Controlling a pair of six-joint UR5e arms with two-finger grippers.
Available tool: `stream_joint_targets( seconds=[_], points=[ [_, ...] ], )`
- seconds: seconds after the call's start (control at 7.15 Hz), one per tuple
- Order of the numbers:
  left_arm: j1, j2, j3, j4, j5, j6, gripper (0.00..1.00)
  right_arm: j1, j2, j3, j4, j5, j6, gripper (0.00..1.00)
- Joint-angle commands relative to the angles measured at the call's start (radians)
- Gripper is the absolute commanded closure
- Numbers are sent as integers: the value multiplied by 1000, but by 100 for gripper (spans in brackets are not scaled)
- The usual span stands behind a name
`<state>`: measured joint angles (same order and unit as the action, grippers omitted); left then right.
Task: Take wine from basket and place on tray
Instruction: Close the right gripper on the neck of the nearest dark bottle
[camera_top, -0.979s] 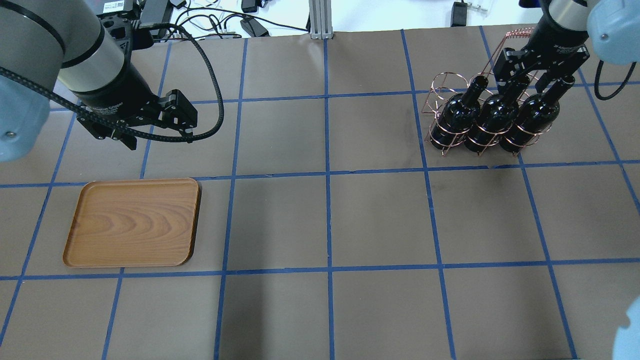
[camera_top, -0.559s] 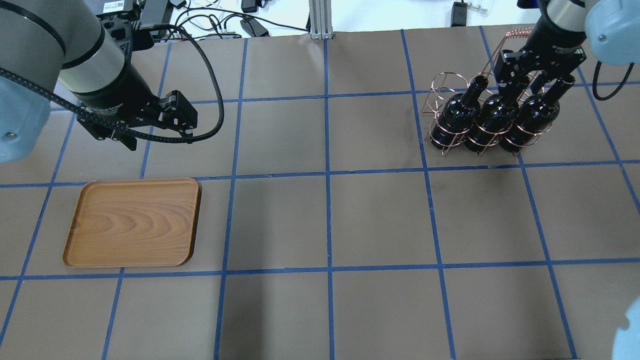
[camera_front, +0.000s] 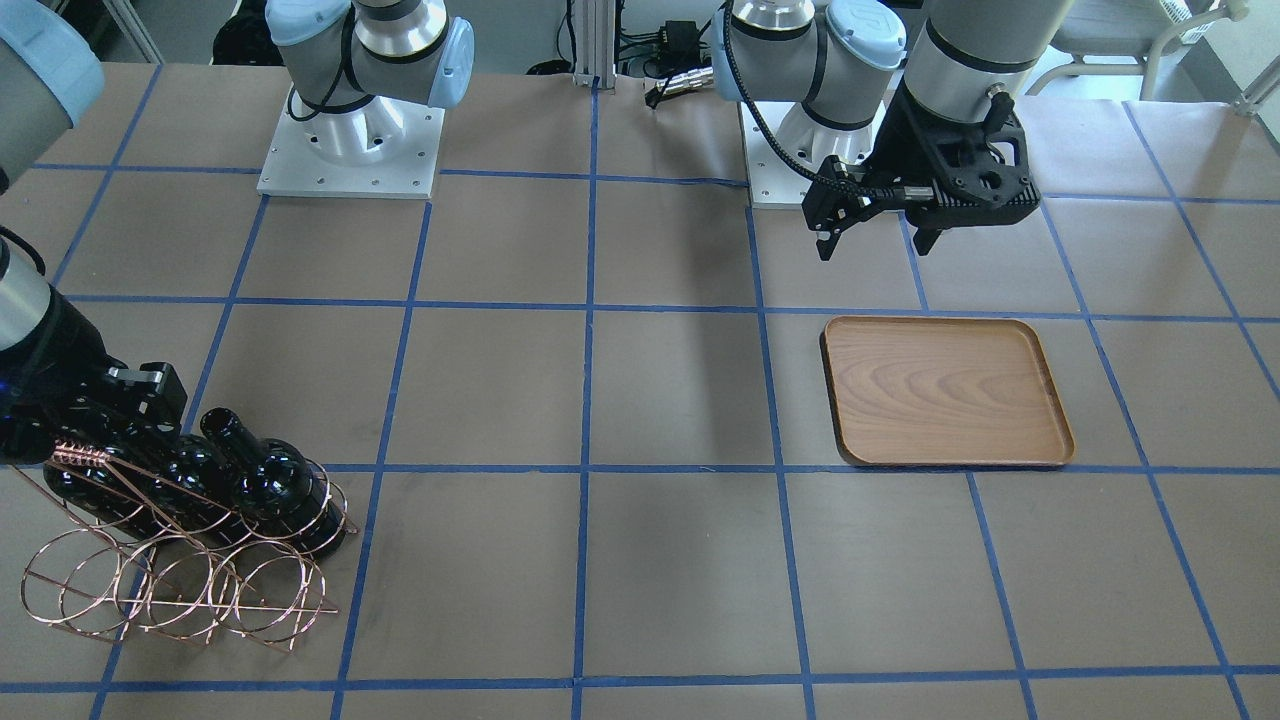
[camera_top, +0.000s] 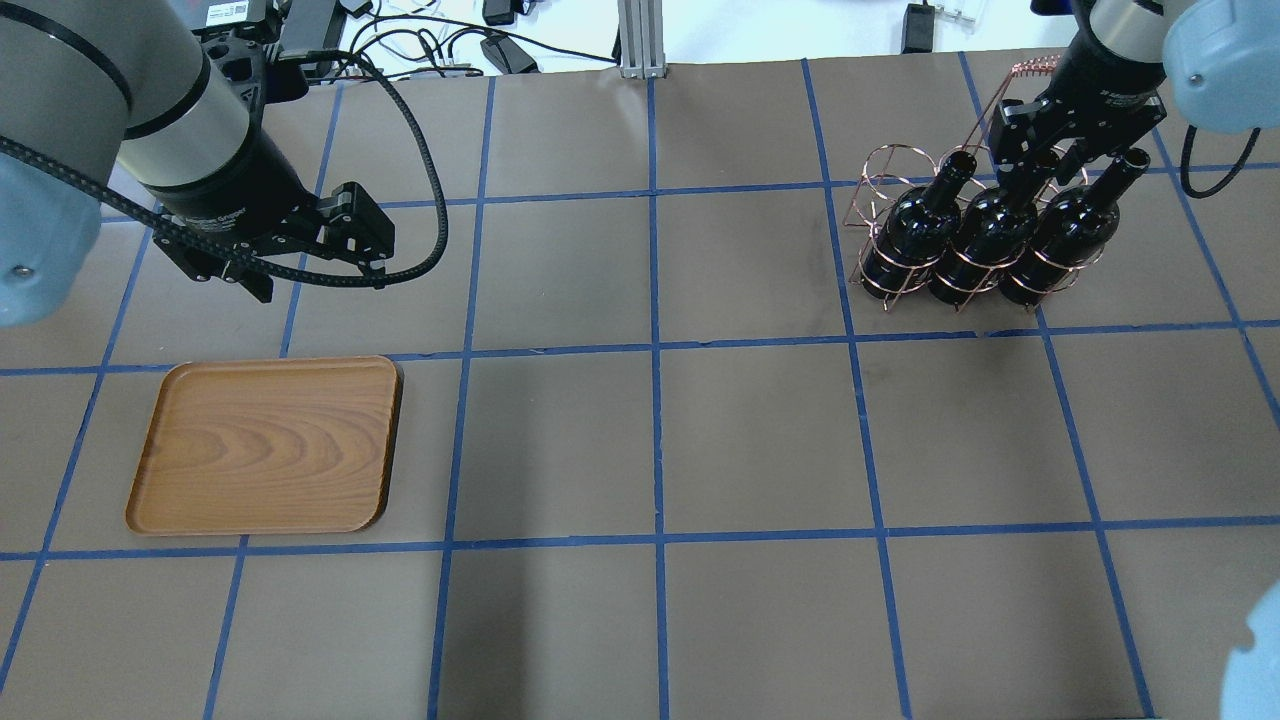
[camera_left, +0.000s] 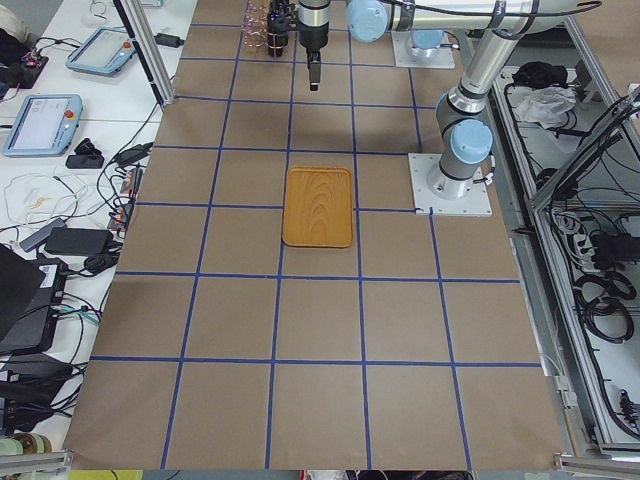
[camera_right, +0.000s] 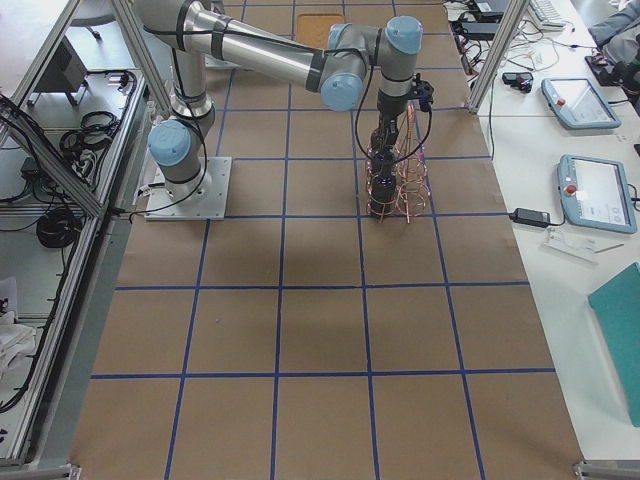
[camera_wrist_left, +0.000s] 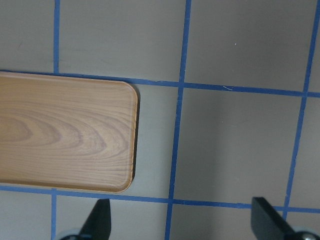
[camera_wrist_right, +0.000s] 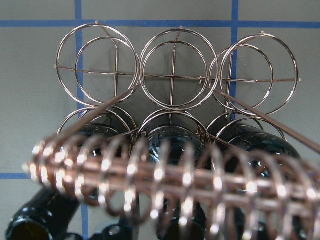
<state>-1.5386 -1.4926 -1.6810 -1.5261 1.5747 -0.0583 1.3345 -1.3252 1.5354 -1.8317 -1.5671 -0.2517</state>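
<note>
Three dark wine bottles lie in the front row of the copper wire basket at the table's far right: the left bottle, the middle bottle and the right bottle. My right gripper is over the basket, its fingers to either side of the middle bottle's neck and closing. The right wrist view shows the basket's rings, its coiled handle and the bottles below; the fingers are hidden. The empty wooden tray lies at the near left. My left gripper is open and empty, beyond the tray.
The table is brown paper with blue tape squares. Cables and power bricks lie beyond the far edge. The basket's back row of rings is empty. The tray also shows in the left wrist view and the front-facing view.
My right gripper has shifted slightly left and down. The bottles, basket, tray and left arm have stayed put.
</note>
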Motion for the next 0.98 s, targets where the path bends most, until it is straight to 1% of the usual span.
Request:
stream_joint_targets(
  seconds=[0.0, 0.14, 0.28, 0.56, 0.7, 0.84],
  points=[
    [0, 0, 0, 0, -1, -2, 0, 0, 7, -1, 2, -7, -1, 54],
    [0, 0, 0, 0, 1, -2, 0, 0, 8, 0, -3, -1, -1, 55],
    [0, 0, 0, 0, 1, -2, 0, 0, 8, 0, 3, 1, 0, 61],
    [0, 0, 0, 0, 1, -2, 0, 3, 1, -12, 3, 4, 0, 68],
    [0, 0, 0, 1, -2, 0, 0, 3, 0, -12, 8, 31, 0, 75],
    [2, 2, 1, 1, -2, 0, 0, 3, -3, -15, 8, 41, -1, 79]
  ],
)
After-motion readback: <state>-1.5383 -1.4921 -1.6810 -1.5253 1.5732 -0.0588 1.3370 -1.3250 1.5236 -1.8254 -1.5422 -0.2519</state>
